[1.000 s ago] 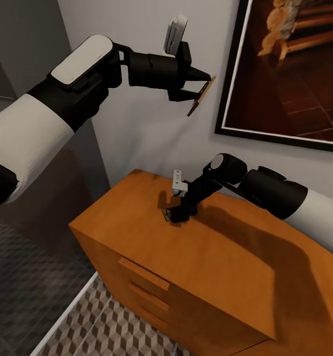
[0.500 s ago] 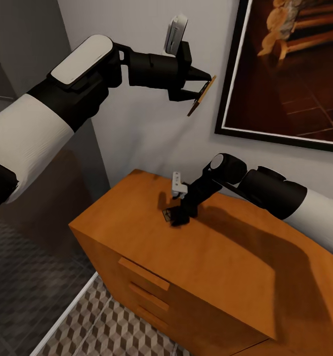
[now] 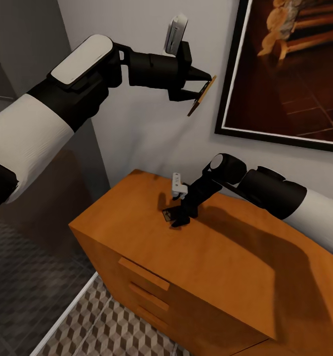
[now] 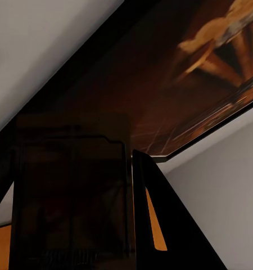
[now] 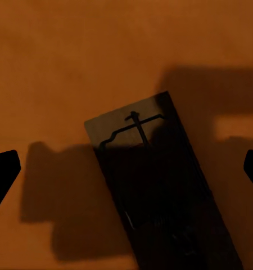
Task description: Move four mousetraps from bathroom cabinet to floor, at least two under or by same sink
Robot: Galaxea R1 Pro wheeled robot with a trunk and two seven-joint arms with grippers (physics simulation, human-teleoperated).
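The right gripper (image 3: pixel 178 220), fingers spread wide, hovers just over a mousetrap (image 5: pixel 160 185) lying flat on the cabinet (image 3: pixel 226 262) top. Farther up, the left gripper (image 3: pixel 198 88) pinches a second mousetrap (image 3: pixel 202 95) near the framed picture (image 3: pixel 290 69).

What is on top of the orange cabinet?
One mousetrap lies flat on the cabinet top, under the open right gripper. The arm hides the top behind it.
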